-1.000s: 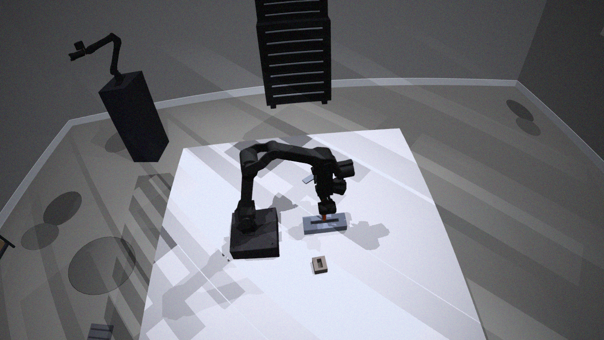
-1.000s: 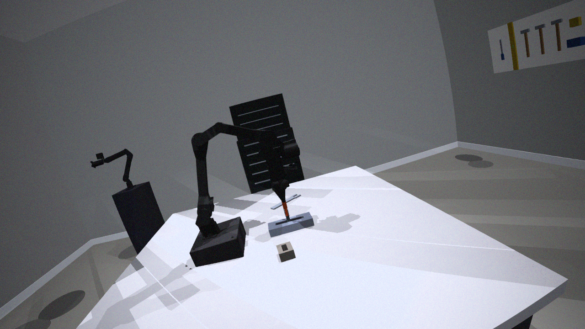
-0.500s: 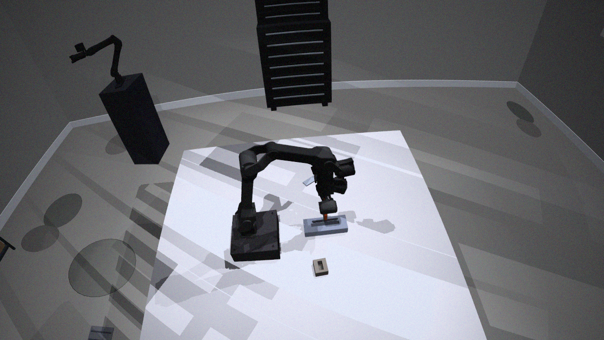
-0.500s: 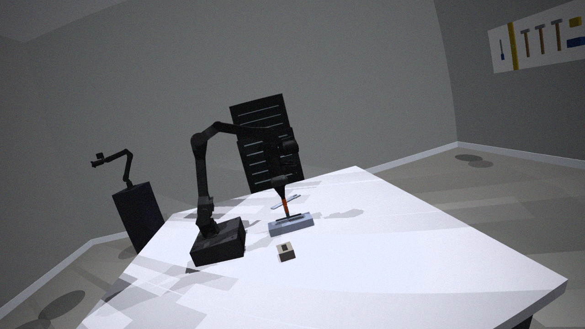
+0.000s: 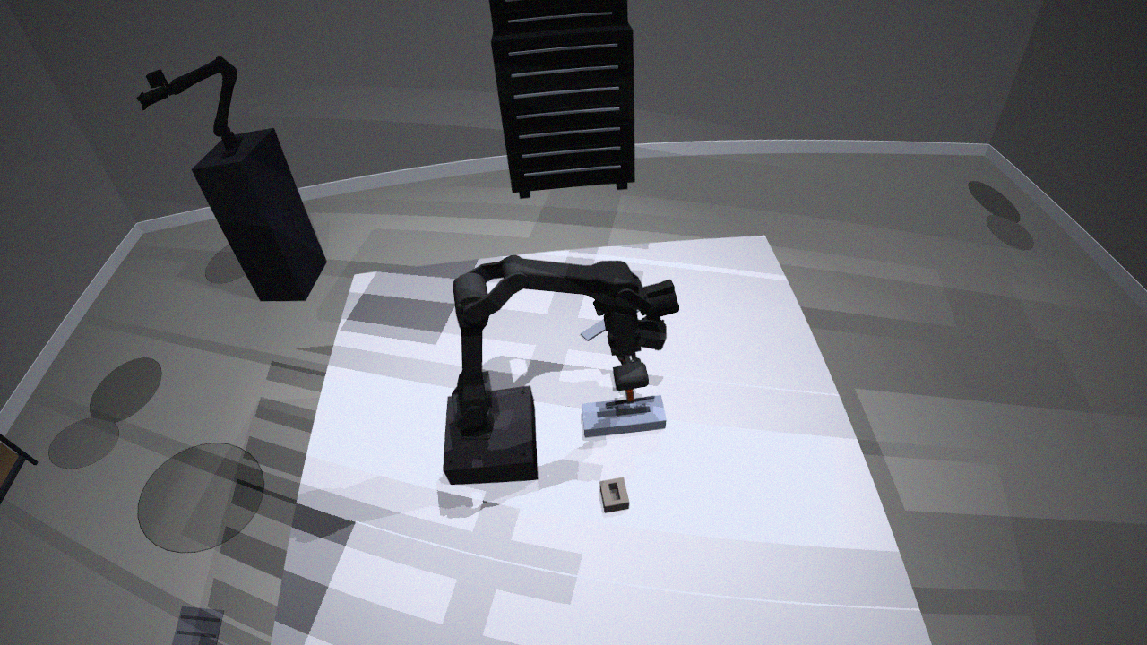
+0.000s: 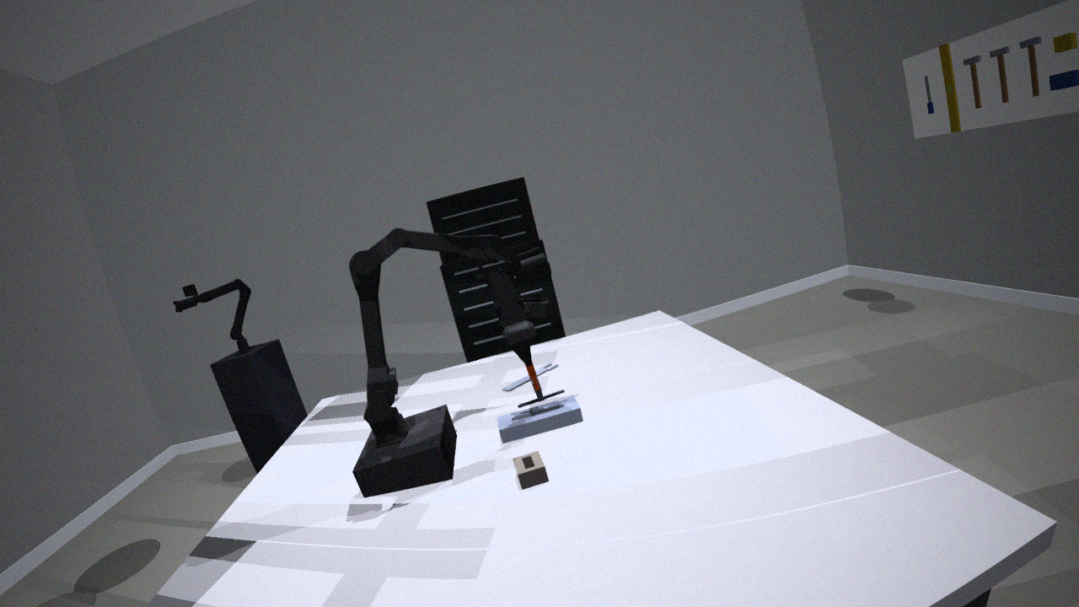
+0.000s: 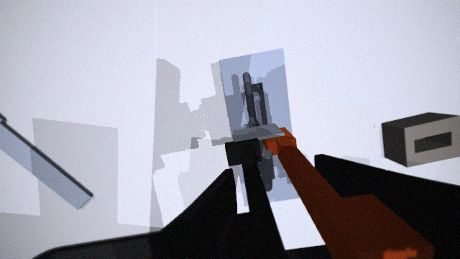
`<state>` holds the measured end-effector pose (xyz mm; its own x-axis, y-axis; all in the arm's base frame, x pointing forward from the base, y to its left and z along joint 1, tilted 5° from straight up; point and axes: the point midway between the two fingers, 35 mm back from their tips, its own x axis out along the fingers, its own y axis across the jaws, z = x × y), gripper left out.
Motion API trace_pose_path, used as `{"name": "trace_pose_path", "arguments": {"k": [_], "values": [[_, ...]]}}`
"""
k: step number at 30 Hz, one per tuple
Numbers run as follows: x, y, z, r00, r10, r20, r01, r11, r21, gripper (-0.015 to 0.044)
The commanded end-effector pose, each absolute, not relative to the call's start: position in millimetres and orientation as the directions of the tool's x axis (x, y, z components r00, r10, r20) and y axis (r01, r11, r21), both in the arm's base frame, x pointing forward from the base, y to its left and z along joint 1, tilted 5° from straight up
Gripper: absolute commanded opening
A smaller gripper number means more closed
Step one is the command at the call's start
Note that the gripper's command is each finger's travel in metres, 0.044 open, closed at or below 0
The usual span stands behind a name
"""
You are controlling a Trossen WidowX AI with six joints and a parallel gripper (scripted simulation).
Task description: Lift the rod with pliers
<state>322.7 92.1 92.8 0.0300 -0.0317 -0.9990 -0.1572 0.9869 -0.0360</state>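
Observation:
My gripper (image 5: 629, 378) (image 6: 524, 351) (image 7: 273, 169) is shut on the handles of the locking pliers (image 5: 629, 395) (image 6: 533, 377) (image 7: 305, 173), one orange and one black, jaws pointing down. The dark rod (image 5: 644, 399) (image 6: 530, 402) (image 7: 249, 97) is at the jaws, out of the channel and a little above the block, crosswise to the pliers. The blue-grey channel block (image 5: 593, 426) (image 6: 539, 430) (image 7: 269, 62) lies under it, its dark slot partly hidden by the rod and pliers. The jaws' grip itself is mostly hidden. The beige holster (image 5: 614, 505) (image 6: 534, 477) (image 7: 395, 140) stands empty nearer the front.
A thin grey-blue strip (image 5: 592, 330) (image 6: 517, 384) (image 7: 54, 176) lies behind the block. The arm's dark base (image 5: 490, 457) (image 6: 407, 464) is to the left. A black cabinet (image 5: 569, 112) and a second arm on a dark pedestal (image 5: 264, 224) stand beyond the table.

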Motion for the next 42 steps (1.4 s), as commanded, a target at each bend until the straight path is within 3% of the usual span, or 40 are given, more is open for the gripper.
{"name": "trace_pose_path", "arguments": {"k": [1, 42], "values": [[326.2, 92.2, 100.8, 0.068, -0.027, -0.997, -0.153, 0.987, -0.038, 0.0101], [343.3, 93.2, 142.5, 0.272, 0.004, -0.962, -0.149, 0.988, -0.038, 0.0101]]}}
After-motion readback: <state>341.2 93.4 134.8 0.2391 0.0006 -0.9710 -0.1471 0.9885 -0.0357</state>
